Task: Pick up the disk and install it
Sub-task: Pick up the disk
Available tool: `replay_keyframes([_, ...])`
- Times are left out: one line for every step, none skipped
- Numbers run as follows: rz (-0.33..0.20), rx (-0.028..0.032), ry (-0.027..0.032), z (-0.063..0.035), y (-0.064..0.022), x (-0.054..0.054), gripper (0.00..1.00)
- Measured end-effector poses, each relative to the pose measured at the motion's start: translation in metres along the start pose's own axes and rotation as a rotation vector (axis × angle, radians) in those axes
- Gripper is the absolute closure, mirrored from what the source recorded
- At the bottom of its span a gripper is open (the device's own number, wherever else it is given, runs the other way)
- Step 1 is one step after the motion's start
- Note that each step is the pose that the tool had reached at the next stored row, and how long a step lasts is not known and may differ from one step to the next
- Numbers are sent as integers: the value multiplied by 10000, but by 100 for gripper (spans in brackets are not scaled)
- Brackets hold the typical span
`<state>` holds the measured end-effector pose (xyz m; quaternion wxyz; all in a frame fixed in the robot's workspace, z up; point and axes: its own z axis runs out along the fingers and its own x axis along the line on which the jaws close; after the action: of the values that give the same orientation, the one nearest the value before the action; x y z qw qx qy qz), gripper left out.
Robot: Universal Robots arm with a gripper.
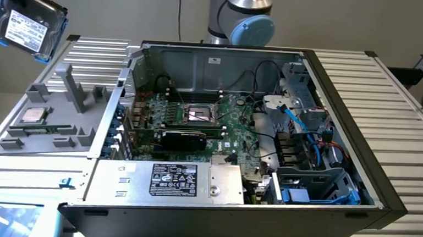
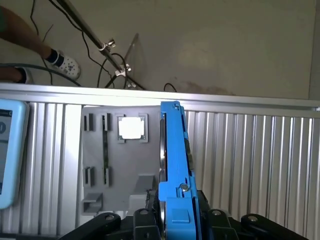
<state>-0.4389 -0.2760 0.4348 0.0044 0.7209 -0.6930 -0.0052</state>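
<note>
Gripper (image 2: pixel 176 222) fingers clamped on the disk (image 1: pixel 27 26), edge-on, long axis pointing out from fingers; it hangs over grey tray (image 1: pixel 86 116), w/ PC case (image 1: pixel 199 68) well apart toward exterior view's right.

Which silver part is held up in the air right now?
The blue-framed disk, gripped aloft; the CPU chip lies on the grey tray and the power-supply box sits in the case.

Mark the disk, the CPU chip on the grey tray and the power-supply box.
disk (image 1: pixel 27 26): exterior view, on the white label of its face.
CPU chip (image 1: pixel 33 116): exterior view, on the middle of its silver top.
power-supply box (image 1: pixel 174 180): exterior view, on its dark printed label.
</note>
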Motion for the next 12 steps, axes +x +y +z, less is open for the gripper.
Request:
replay_keyframes([0, -1, 0, -39, -30, 1, 61])
replay_keyframes([0, 0, 1, -77, -61, 2, 61])
replay_keyframes([0, 1, 1, -110, -89, 3, 61])
replay_keyframes([0, -1, 1, -142, -118, 4, 61])
replay_keyframes([-1, -1, 1, -171, -148, 6, 61])
replay_keyframes([0, -1, 2, -196, -177, 7, 61])
replay_keyframes([0, -1, 2, -221, -205, 8, 61])
replay_keyframes([-1, -3, 3, -245, -233, 9, 61])
replay_keyframes([-1, -4, 5, -270, -264, 10, 61])
replay_keyframes([0, -5, 6, -291, -291, 11, 61])
replay_keyframes([-1, -5, 8, -312, -320, 13, 61])
replay_keyframes([0, -5, 9, -331, -348, 14, 61])
